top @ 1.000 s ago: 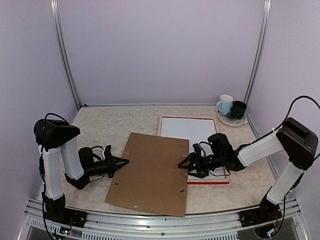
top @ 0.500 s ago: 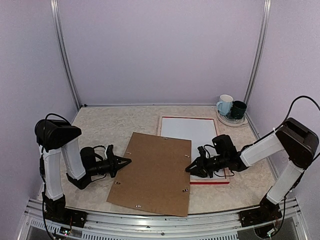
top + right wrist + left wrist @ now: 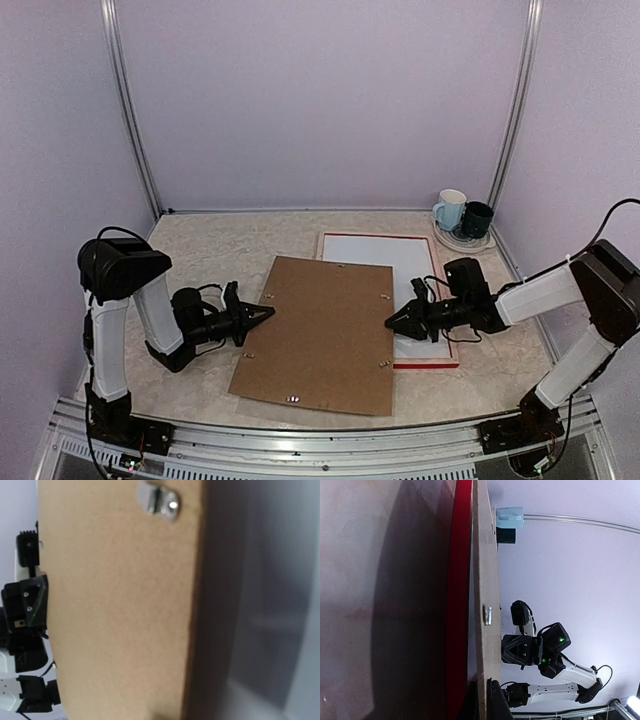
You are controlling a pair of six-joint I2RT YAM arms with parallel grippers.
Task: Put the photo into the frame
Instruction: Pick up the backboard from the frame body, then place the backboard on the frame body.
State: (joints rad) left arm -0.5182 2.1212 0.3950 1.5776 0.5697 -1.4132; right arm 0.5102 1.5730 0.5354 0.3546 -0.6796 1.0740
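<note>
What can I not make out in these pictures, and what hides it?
- Sunset photo: absent from the top view; the red strip under the flat brown backing board, left wrist view, is the frame's side.
- Right gripper: open or shut unclear; right wrist view is blurred, filled by the board; top view too small.

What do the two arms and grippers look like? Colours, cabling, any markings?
Both match. The left arm and right arm have white link covers with black joint housings. The left gripper and right gripper are black, tapering to pointed fingers. Thin black cables loop along each arm. The left wrist view shows green lights on the right arm's black housings. No markings legible.
</note>
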